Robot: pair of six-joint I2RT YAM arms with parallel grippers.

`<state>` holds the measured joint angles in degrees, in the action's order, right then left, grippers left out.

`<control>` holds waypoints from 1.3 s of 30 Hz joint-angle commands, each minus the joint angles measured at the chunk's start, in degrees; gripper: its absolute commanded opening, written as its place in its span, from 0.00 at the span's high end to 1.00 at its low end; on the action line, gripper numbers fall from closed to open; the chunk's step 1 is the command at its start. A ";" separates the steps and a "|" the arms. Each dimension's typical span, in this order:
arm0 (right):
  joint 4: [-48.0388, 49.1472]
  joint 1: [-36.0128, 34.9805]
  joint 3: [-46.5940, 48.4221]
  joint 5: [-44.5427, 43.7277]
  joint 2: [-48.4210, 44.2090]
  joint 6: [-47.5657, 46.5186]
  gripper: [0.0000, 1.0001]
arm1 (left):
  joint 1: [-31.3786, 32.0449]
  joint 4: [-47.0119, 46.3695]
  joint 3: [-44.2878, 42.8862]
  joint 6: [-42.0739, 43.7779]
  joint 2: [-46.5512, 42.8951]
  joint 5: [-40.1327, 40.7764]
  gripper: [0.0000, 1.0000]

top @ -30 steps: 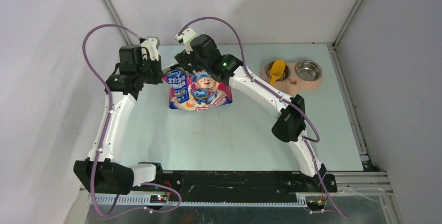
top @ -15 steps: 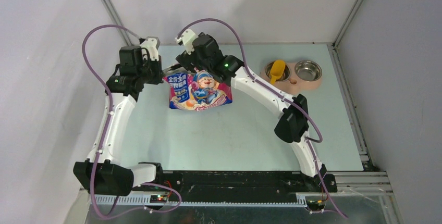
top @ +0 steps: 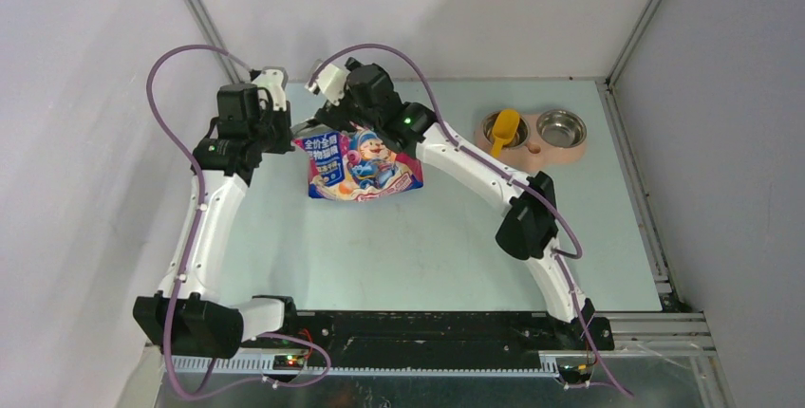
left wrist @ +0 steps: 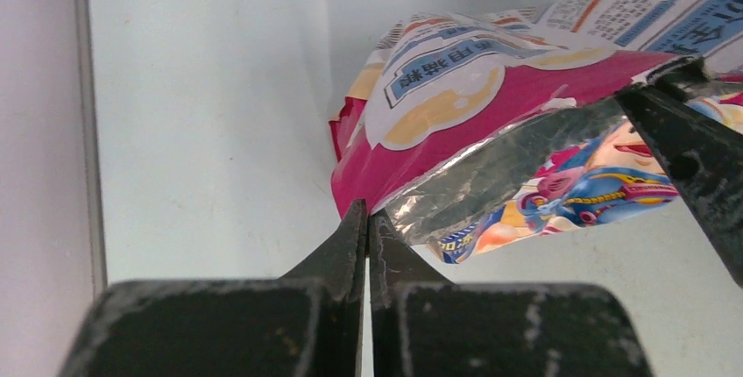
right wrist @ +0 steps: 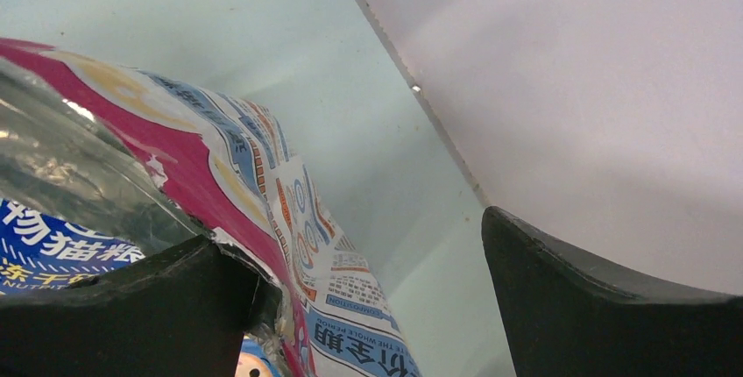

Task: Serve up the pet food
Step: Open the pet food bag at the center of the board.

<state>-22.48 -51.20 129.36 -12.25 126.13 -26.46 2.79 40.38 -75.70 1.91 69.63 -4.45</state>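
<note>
— Pet food is seen where?
— Hidden inside the bag (top: 361,166); only silver lining is shown.
— Grippers?
— The left gripper (left wrist: 366,219) is clamped on the bag's torn edge; the right gripper (right wrist: 355,237) is spread wide.

The pet food is hidden from view inside the open-mouthed bag (top: 361,163)

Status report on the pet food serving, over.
Left gripper shut on bag corner. Right gripper open at bag mouth. Pet food not visible. Scoop rests in bowl, nothing blocking it.
</note>
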 commanded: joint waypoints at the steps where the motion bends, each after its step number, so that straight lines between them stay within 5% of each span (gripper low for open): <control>1: -2.93 1.92 3.51 -1.68 1.48 -7.46 0.07 | -0.79 2.05 -0.97 0.01 -3.28 13.25 1.00; 24: -8.07 -3.41 8.73 3.11 3.57 -17.62 0.07 | -1.47 0.06 -2.07 0.29 -0.43 20.94 1.00; 28: -10.01 -3.08 8.22 3.71 3.82 -16.56 0.17 | -1.47 -0.81 -0.67 1.22 -2.69 15.90 0.99; 30: -11.20 -2.44 8.16 4.88 3.75 -14.07 0.28 | -1.47 -1.65 0.46 1.85 -4.56 13.45 0.88; 35: -13.86 -0.91 8.75 8.93 2.88 -9.27 0.55 | -1.47 -2.78 1.12 6.39 -9.44 5.90 0.35; 39: -15.53 0.22 9.54 12.45 1.62 -4.15 0.69 | -1.38 -3.45 1.92 13.94 -13.52 -5.80 0.19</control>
<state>-33.28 -52.95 136.38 -2.96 128.49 -36.45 1.43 39.46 -73.65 7.51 60.53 0.73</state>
